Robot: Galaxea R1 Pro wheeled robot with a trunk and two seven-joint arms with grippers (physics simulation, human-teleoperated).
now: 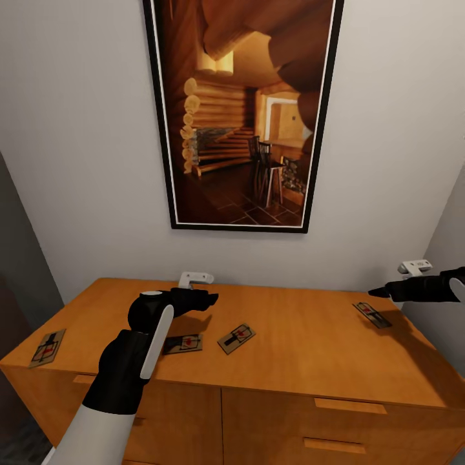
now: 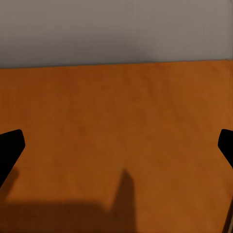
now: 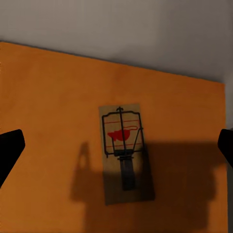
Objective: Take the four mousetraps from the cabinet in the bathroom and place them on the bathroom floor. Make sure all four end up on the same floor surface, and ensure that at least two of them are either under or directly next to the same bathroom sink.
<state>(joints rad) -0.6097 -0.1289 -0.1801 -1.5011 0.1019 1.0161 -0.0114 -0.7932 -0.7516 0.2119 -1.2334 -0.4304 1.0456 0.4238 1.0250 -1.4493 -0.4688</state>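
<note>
while both arms reach over the orange wooden table (image 1: 303, 336), the left hand (image 1: 200, 299) hovers with fingers spread wide and nothing between them, bare wood beneath it. two mousetraps lie just short of that hand, one (image 1: 183, 343) partly behind its arm, the other (image 1: 236, 338) beside it. a third mousetrap (image 1: 48, 348) sits well off near the table's far left edge. the right hand (image 1: 381, 292) hangs released too, directly above the fourth mousetrap (image 3: 125, 151), not touching it.
</note>
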